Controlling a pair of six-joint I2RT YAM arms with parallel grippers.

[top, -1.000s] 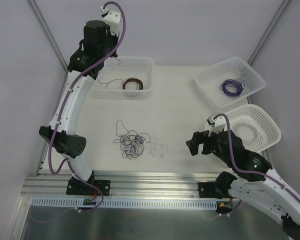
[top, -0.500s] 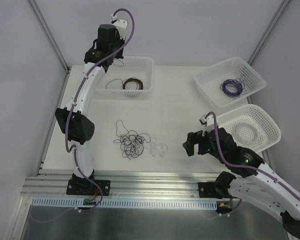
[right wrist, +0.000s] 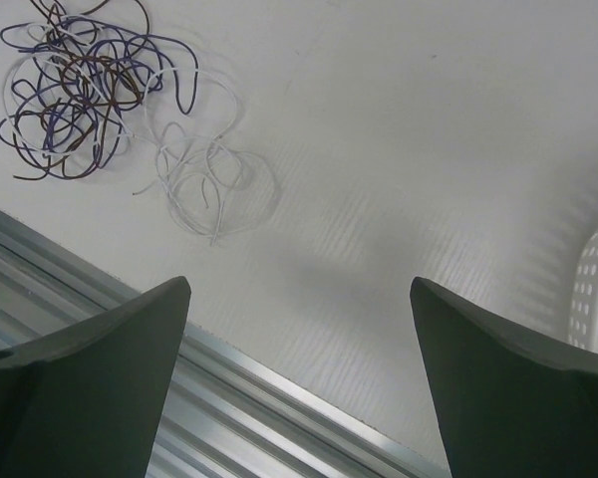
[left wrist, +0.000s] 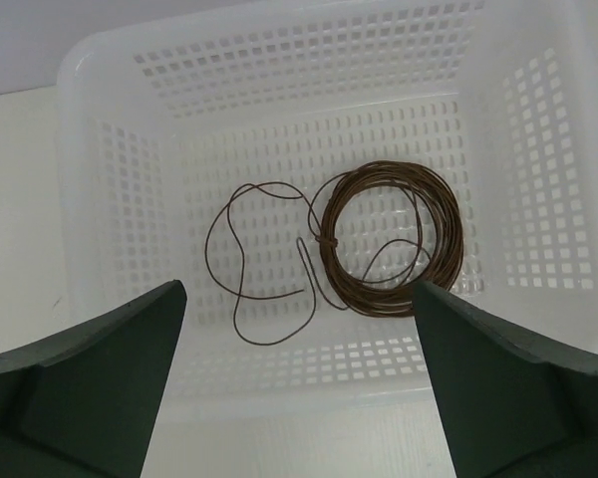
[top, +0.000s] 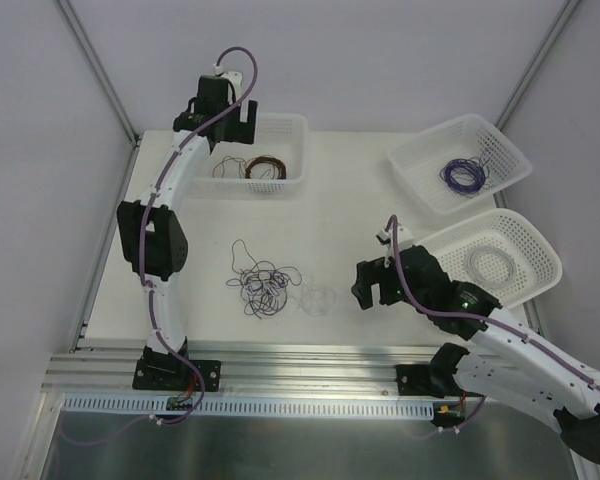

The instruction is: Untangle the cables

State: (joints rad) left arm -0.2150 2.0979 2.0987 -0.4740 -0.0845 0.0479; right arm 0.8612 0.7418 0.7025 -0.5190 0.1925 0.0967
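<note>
The cables (top: 263, 285) lie as a small messy clump of dark and purple hair-thin wire on the white table, left of centre; the right wrist view has the cables (right wrist: 75, 95) at its top left. My right gripper (top: 372, 285) hangs open to the clump's right, apart from it, and the right gripper (right wrist: 299, 289) has nothing between its fingers. My left gripper (top: 223, 118) is open over the far-left basket (top: 292, 122). From the left wrist, the left gripper (left wrist: 297, 299) is empty, and a loose brown strand (left wrist: 249, 269) lies in the basket beside a brown coil (left wrist: 389, 239).
A whitish wire tangle (top: 318, 298) lies just right of the clump. One basket (top: 505, 140) at the back right holds a purple coil (top: 463, 175). Another basket (top: 545, 255) below it holds a whitish coil (top: 492, 265). An aluminium rail (top: 300, 358) runs along the near edge.
The left gripper has opened over the far-left basket, and the brown strand it carried now lies inside. The right arm has reached left toward the clump.
</note>
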